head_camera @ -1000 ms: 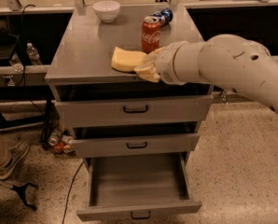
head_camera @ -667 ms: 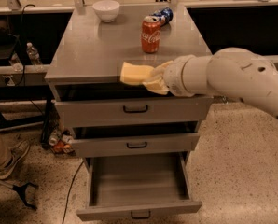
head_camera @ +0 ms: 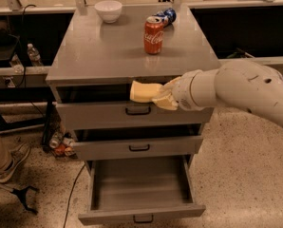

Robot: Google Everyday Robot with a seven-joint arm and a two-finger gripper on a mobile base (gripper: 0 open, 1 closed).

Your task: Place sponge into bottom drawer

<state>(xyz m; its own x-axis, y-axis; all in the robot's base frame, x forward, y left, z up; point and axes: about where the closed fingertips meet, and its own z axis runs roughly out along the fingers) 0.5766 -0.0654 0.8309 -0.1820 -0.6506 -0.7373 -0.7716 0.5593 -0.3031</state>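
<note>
sponge (head_camera: 144, 91) held above the open bottom drawer (head_camera: 139, 186)
the claw (head_camera: 163, 99) grips the sponge in front of the top drawer (head_camera: 99, 115); best to lower it straight down, centred over the cavity, and release low inside.

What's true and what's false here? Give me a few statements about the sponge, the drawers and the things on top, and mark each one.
1. The end effector holds the sponge in the air in front of the top drawer. True.
2. The bottom drawer is shut. False: it is pulled open, and nothing shows inside it.
3. The red can stands upright on the cabinet top. True.
4. The white bowl is inside the bottom drawer. False: it stands on the cabinet top, near the back left.
</note>
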